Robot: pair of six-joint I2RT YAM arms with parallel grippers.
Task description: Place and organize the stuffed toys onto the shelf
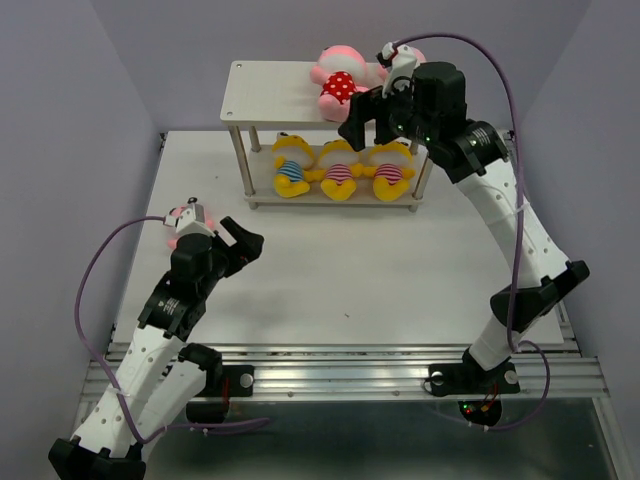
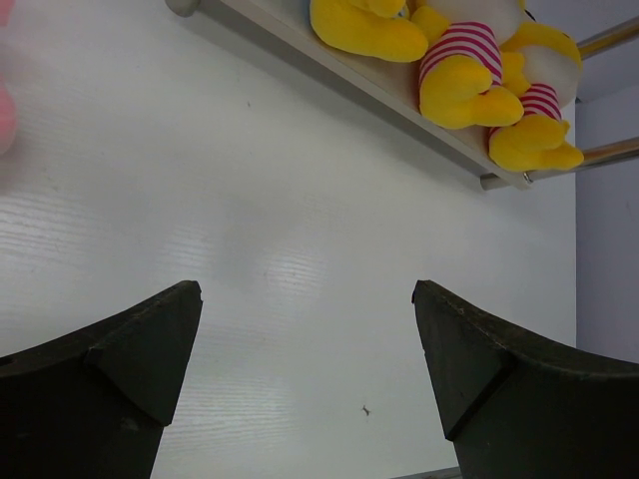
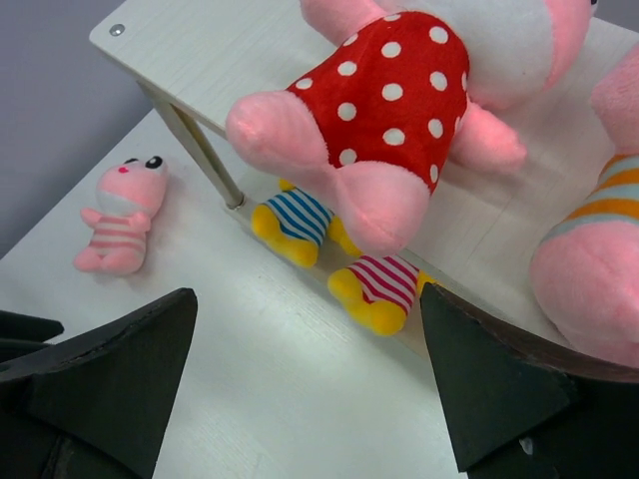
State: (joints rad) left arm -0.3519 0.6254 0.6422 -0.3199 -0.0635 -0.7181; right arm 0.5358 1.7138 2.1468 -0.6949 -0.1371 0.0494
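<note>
Covering the frame's middle, the table bears the shelf at upper centre, with three yellow toys below and two pink toys above. The last pink toy lies at left — probably soft and light, so pinch its belly. The left gripper and right gripper both gape empty.

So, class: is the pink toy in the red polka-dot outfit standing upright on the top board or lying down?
Lying down: the polka-dot toy stretches flat across the top board, its feet at the front edge.

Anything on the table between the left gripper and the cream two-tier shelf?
No: only bare white table between left gripper and cream two-tier shelf, clearest in the left wrist view.
</note>
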